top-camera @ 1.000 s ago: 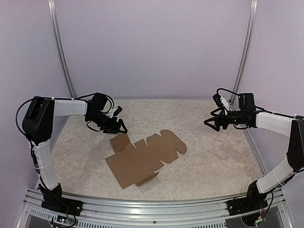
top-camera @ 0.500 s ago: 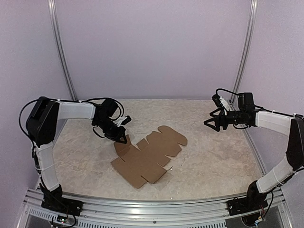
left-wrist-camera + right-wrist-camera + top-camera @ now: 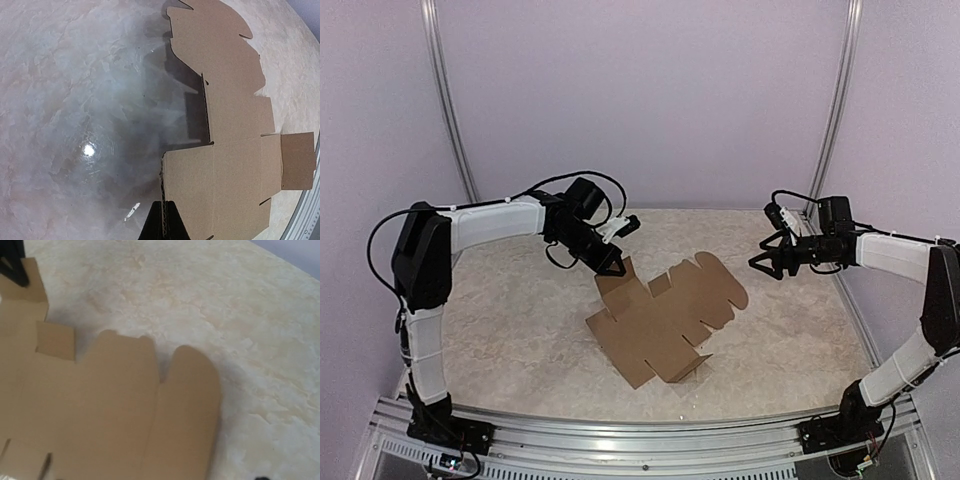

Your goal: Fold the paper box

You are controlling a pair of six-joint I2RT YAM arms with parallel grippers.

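The paper box (image 3: 665, 315) is a flat brown die-cut sheet with rounded flaps, lying mid-table with its far-left flap lifted. My left gripper (image 3: 612, 265) is shut on the edge of that flap. In the left wrist view its black fingertips (image 3: 163, 230) pinch the cardboard edge, and the paper box (image 3: 235, 170) spreads out to the right. My right gripper (image 3: 760, 262) hangs open above the table to the right of the sheet, touching nothing. The right wrist view looks down on the rounded flaps of the paper box (image 3: 125, 405), with the left gripper (image 3: 12, 265) at the top-left corner.
A metal rail (image 3: 640, 440) runs along the near table edge between the arm bases. Two upright posts (image 3: 450, 110) (image 3: 838, 110) stand at the back corners against purple walls. The tabletop is pale marbled stone (image 3: 520, 330).
My left gripper moved right and shut on the sheet's far-left flap, and the whole sheet slid right and turned. The right arm has stayed put.
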